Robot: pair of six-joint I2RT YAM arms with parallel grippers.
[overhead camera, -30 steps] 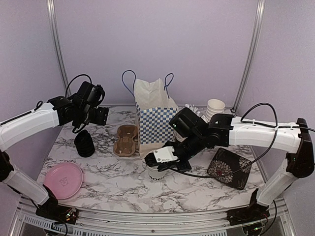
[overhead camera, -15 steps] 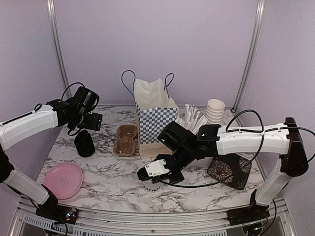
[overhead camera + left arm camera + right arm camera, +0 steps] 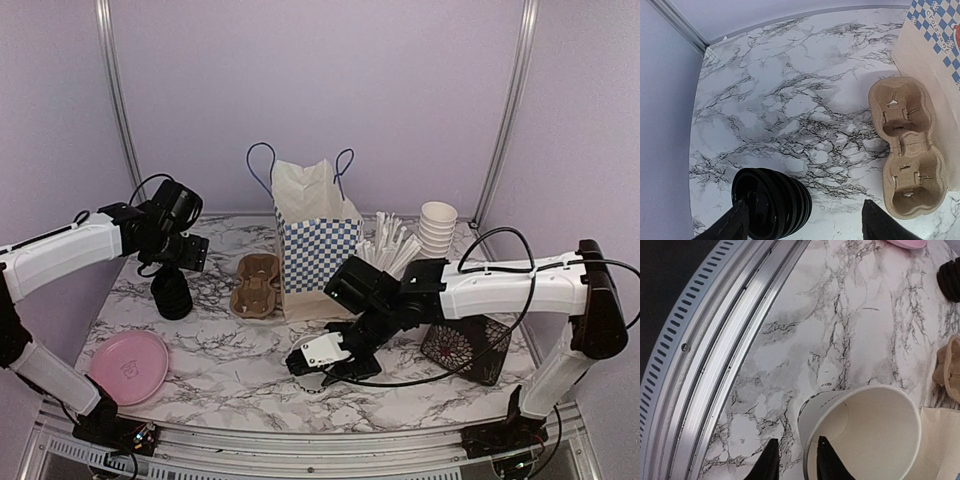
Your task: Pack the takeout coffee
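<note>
A white paper cup (image 3: 865, 435) with black lettering stands upright on the marble table with no lid on it. In the top view it (image 3: 312, 381) is mostly hidden under my right gripper (image 3: 325, 360). My right gripper (image 3: 797, 462) straddles its rim, one finger inside and one outside. The jaws are parted and the outer finger is clear of the wall. The brown pulp carrier (image 3: 256, 285) lies empty left of the bag; it also shows in the left wrist view (image 3: 907, 145). My left gripper (image 3: 807, 227) hangs open above the stack of black lids (image 3: 771, 202).
A blue-checked paper bag (image 3: 315, 245) stands open mid-table. Behind the right arm are white straws (image 3: 390, 240) and a stack of white cups (image 3: 437, 225). A dark patterned plate (image 3: 465, 343) lies right, a pink plate (image 3: 128, 365) front left. The table's metal front rail (image 3: 715, 355) runs close to the cup.
The right arm brought the cup down and nearer the front edge, set it on the table, and its jaws parted. The left gripper sank slightly toward the lid stack.
</note>
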